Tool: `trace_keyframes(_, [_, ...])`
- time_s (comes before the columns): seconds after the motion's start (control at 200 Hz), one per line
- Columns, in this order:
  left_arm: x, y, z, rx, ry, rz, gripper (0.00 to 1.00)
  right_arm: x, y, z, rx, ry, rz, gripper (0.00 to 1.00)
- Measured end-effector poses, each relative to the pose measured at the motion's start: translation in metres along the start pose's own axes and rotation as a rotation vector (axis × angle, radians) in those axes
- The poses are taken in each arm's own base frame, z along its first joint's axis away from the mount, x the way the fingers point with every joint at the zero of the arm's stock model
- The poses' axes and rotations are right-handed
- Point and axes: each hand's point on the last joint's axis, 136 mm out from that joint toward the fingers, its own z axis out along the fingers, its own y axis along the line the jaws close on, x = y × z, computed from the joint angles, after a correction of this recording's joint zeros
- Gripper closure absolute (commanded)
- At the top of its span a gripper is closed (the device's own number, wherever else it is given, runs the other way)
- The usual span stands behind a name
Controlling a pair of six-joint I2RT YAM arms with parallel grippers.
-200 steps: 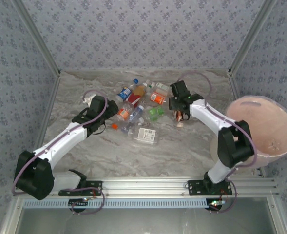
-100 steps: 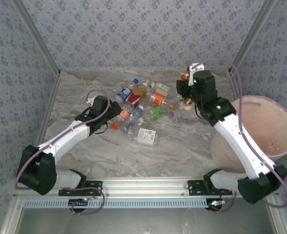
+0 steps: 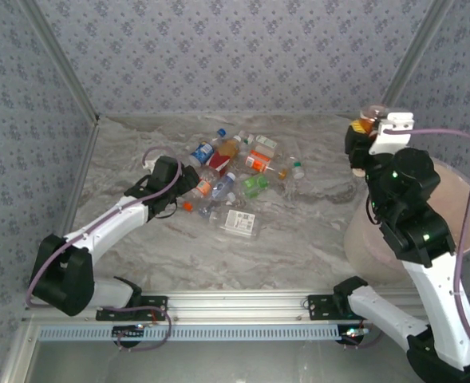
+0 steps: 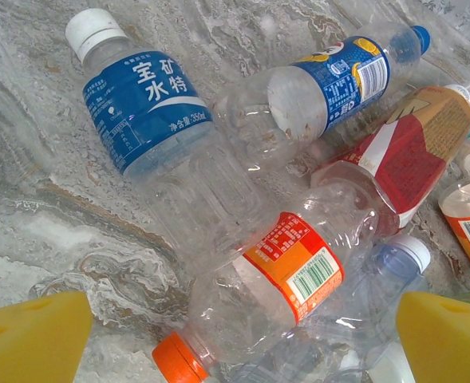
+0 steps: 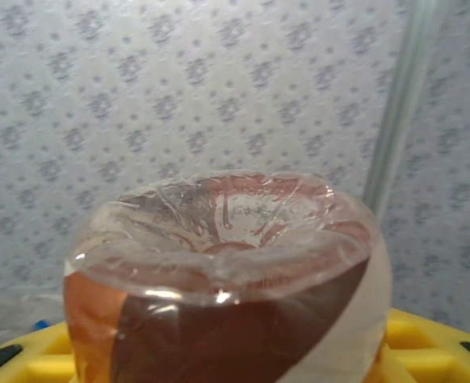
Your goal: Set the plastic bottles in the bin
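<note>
Right pincer (image 3: pixel 368 136): clamped on a brown-labelled bottle (image 5: pixel 227 271), high at far right near the bin (image 3: pixel 361 235), likely for dropping in. Left pincer (image 4: pixel 242 339): spread wide just over the bottles (image 3: pixel 231 171) heaped mid-table (image 3: pixel 298 239), poised to pick one.

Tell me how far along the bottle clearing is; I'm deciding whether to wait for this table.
Done: unclear, since the right arm hides most of the inside of the bin. In hand: the right jaws are shut on a brown-labelled bottle, raised by the bin, not yet dropped. Left: a pile of bottles on the table, with the left jaws open above an orange-capped bottle.
</note>
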Motion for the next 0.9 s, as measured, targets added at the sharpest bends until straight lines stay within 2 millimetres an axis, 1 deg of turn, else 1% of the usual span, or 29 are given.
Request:
trace_keyframes(0.125, [0.002,0.0,0.002,-0.002,0.008,0.002,0.02,-0.004,-0.037,-0.015,0.172,-0.011,-0.038,0.58])
trace_keyframes(0.26, [0.0,-0.004,0.004,0.0,0.009,0.002,0.02,-0.004,-0.081,-0.039,0.39,0.002,-0.108,0.59])
trace_keyframes(0.345, [-0.004,-0.009,0.005,0.009,0.007,0.0,0.02,0.0,-0.103,-0.054,0.508,0.018,-0.151,0.59])
trace_keyframes(0.41, [-0.005,-0.014,0.006,0.019,0.013,0.0,0.02,0.005,-0.115,-0.062,0.585,0.036,-0.183,0.59])
trace_keyframes(0.495, [-0.006,-0.02,0.009,0.029,0.025,0.0,0.02,0.014,-0.126,-0.071,0.657,0.063,-0.213,0.59])
trace_keyframes(0.615, [-0.007,-0.027,0.01,0.045,0.035,0.002,0.02,0.031,-0.136,-0.081,0.723,0.088,-0.225,0.59])
trace_keyframes(0.709, [-0.009,-0.03,0.01,0.052,0.035,0.001,0.02,0.051,-0.143,-0.086,0.776,0.118,-0.239,0.58])
trace_keyframes(0.774, [-0.01,-0.033,0.008,0.06,0.037,0.005,0.02,0.065,-0.146,-0.088,0.815,0.142,-0.246,0.56])
trace_keyframes(0.899, [-0.012,-0.038,0.006,0.071,0.046,0.012,0.02,0.093,-0.153,-0.09,0.885,0.186,-0.235,0.54])
